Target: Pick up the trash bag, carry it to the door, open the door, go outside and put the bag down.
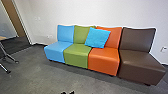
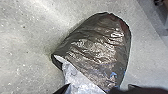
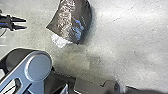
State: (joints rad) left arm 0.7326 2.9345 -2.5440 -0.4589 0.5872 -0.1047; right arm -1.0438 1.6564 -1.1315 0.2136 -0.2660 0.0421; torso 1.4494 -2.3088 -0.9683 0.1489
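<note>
One trash bag [image 2: 97, 50] is lying on the floor [image 2: 27, 30], the left gripper [image 3: 26, 24] is hanging apart from it, spread and empty, the right gripper's state is escaping judgement, and every step, pickup through outdoor set-down, is seemingly remaining.

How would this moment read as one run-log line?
trash bag: on floor | left pincer: open, clear of bag | blue throw pillow: against green and orange seatbacks

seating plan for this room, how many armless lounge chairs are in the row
4, side by side near the wall. From the left in the head view: blue chair, green chair, orange chair, brown chair. More could be out of view.
</note>
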